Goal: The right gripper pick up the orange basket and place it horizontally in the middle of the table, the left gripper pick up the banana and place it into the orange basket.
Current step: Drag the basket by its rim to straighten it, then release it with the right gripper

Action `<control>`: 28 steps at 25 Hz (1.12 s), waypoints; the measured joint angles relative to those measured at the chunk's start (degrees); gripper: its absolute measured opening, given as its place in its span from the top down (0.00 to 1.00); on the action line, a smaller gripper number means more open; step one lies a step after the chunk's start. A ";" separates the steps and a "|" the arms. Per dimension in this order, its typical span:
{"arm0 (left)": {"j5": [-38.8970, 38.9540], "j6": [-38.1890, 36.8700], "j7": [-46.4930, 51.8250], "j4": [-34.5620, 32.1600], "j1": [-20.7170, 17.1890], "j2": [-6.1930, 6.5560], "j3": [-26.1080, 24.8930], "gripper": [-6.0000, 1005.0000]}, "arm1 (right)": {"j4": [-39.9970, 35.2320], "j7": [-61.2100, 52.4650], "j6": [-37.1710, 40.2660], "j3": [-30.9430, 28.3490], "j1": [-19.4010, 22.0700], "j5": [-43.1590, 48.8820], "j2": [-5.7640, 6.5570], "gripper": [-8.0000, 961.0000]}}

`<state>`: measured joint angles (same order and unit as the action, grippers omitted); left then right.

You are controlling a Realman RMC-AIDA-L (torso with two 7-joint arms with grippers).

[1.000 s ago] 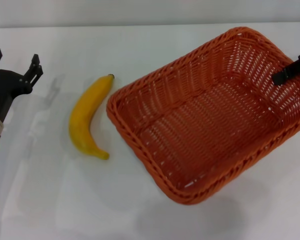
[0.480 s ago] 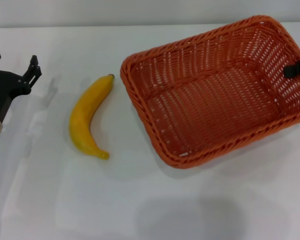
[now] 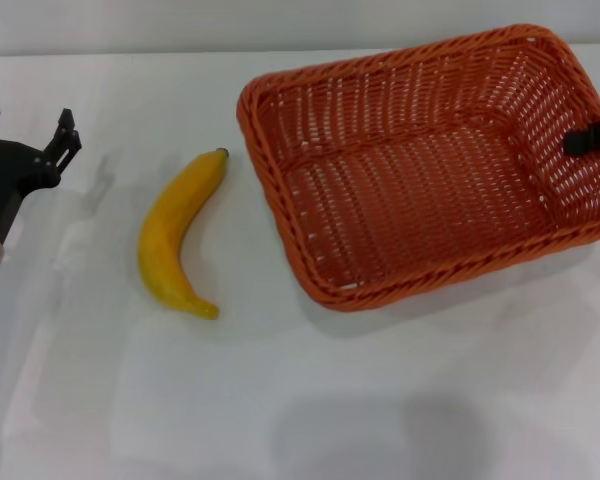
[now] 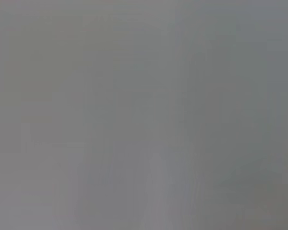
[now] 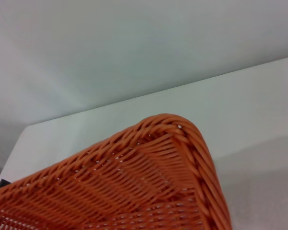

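Observation:
The orange basket (image 3: 420,170) lies in the right half of the table (image 3: 280,400), its long side running almost left to right. A black finger of my right gripper (image 3: 598,136) reaches over the basket's right wall from the picture's edge, shut on that wall. In the right wrist view a corner of the orange basket (image 5: 173,158) fills the lower part, and no fingers show. The banana (image 3: 175,235) lies on the table left of the basket, stem pointing toward me. Far left of it, my left gripper (image 3: 28,120) stands open and holds nothing.
The table's far edge (image 3: 180,52) runs behind the basket and the banana. White tabletop stretches in front of both. The left wrist view is an even grey with nothing to make out.
The basket has turned from a diagonal lie to nearly left-right and shifted toward the back right in the right gripper's hold. Banana and left gripper have stayed put.

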<state>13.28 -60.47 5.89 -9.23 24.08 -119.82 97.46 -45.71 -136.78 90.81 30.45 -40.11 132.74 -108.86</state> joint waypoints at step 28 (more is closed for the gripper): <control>0.85 1.23 -0.21 0.00 0.70 0.10 0.01 0.14 | -7.47 0.08 -6.60 0.73 7.25 -3.12 -6.43 0.87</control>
<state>14.13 -59.23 5.68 -9.23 24.78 -119.71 97.47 -53.18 -136.70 84.21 31.18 -32.86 129.62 -115.29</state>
